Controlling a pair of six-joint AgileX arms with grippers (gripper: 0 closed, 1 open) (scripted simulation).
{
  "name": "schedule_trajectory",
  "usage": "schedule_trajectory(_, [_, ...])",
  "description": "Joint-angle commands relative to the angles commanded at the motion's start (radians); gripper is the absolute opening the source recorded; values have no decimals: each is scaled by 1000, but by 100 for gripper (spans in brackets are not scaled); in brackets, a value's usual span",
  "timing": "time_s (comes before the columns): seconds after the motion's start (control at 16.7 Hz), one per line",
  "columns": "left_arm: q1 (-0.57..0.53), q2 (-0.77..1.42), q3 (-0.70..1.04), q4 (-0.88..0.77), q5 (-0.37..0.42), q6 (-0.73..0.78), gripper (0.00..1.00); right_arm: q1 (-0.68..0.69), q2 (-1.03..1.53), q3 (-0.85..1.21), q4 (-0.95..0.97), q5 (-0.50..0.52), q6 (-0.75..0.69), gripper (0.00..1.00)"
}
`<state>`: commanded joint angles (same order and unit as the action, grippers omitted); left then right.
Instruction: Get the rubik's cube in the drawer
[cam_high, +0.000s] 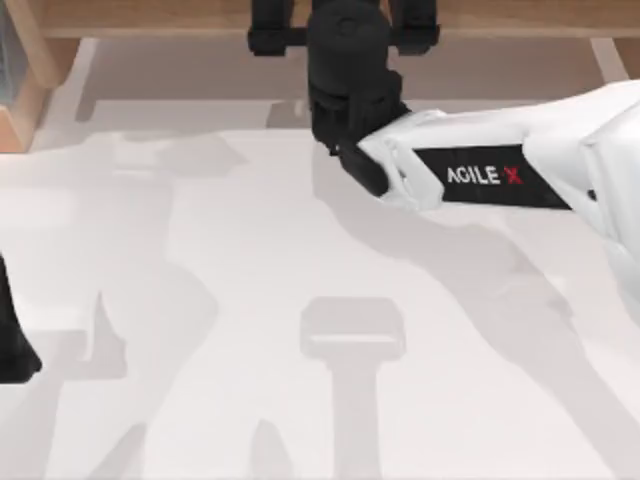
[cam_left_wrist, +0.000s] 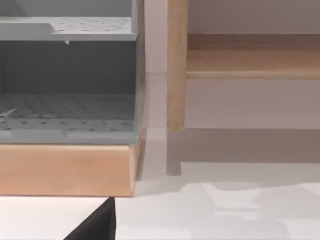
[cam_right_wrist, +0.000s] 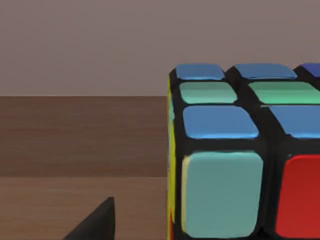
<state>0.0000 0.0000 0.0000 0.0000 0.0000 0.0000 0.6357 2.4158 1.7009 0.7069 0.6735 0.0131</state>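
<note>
My right gripper (cam_high: 345, 40) is reached out to the far edge of the table, up at the tan drawer (cam_high: 150, 18), and the rubik's cube (cam_right_wrist: 240, 155) sits right up against my wrist camera with brown wood grain behind and below it. I'd say the cube hasn't been picked up yet and what's left is closing my fingers on it and taking it out. Can't tell how wide my fingers are but they're not clamped on the cube — one dark fingertip (cam_right_wrist: 95, 222) pokes in at the edge, apart from it. My left arm (cam_high: 12, 340) is parked at the table's left edge, looking at a grey perforated rack (cam_left_wrist: 67, 80) on a wooden base. The white tabletop (cam_high: 250, 280) is glossy, under plain walls.
</note>
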Motion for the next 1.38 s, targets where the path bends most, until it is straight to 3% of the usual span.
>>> schedule_trajectory(0.24, [0,0,0,0,0,0,100,-1,2,3,-1,-1,0,100])
schedule_trajectory(1.02, [0,0,0,0,0,0,100,-1,2,3,-1,-1,0,2])
schedule_trajectory(1.38, [0,0,0,0,0,0,100,-1,2,3,-1,-1,0,0])
